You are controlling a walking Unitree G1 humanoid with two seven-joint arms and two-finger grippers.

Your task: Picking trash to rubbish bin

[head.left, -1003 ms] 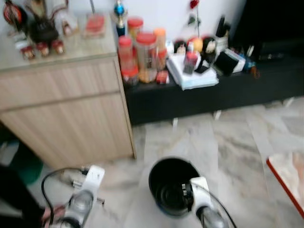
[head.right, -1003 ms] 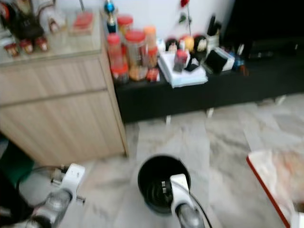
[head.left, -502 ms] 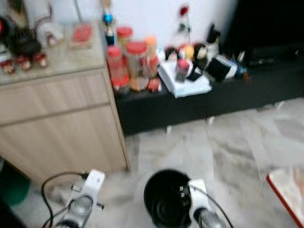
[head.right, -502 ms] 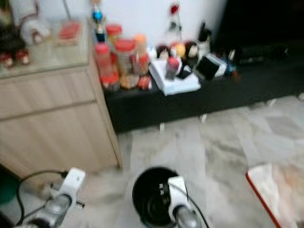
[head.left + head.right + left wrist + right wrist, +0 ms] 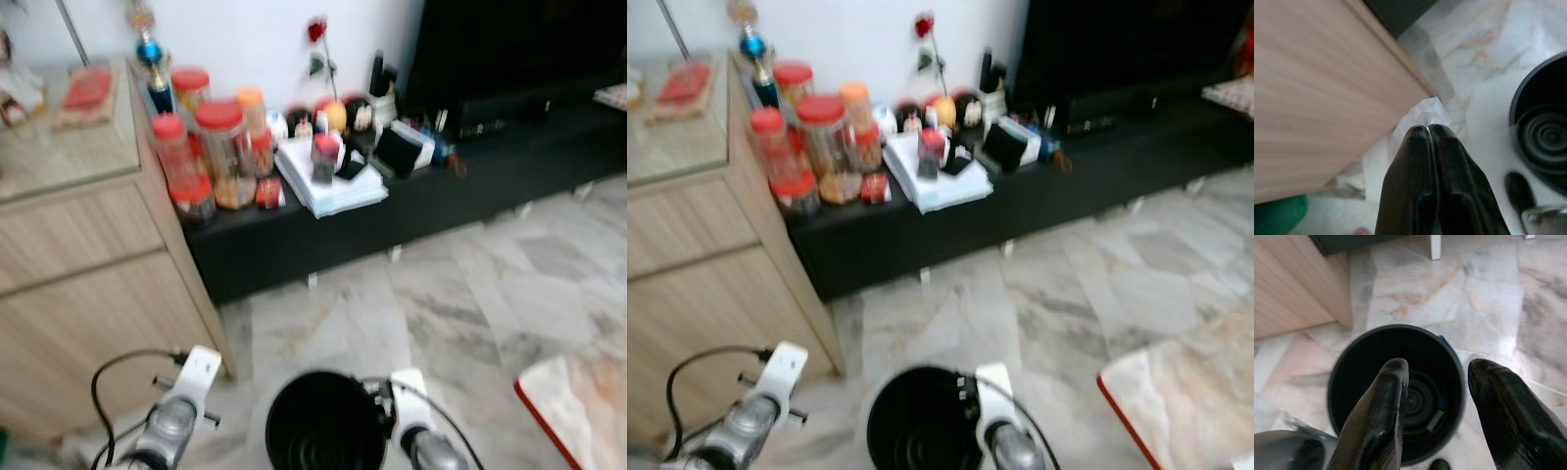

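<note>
One black rubbish bin [image 5: 326,426] stands on the marble floor [image 5: 470,294] directly below the robot, between its two arms, and it looks empty as far as the right wrist view shows. The right gripper [image 5: 1437,418] hangs just above the bin's mouth with its two fingers spread apart and nothing between them, which suggests it is there either to steady the bin or simply waiting. The left gripper [image 5: 1428,134] is clenched, its two fingers pressed together, and one crumpled white piece of tissue-like trash [image 5: 1422,115] shows just past the fingertips beside the corner of the wooden cabinet [image 5: 88,284]; whether the fingertips pinch it or it lies on the floor beyond them cannot be told. Either way the trash sits to the left of the bin, near but outside it, so the job is not done, and the left arm would need to carry over the rim before letting go. Behind, a low black shelf [image 5: 411,196] carries a cluster of red-lidded jars [image 5: 211,147], roughly five, too blurred to count surely.
</note>
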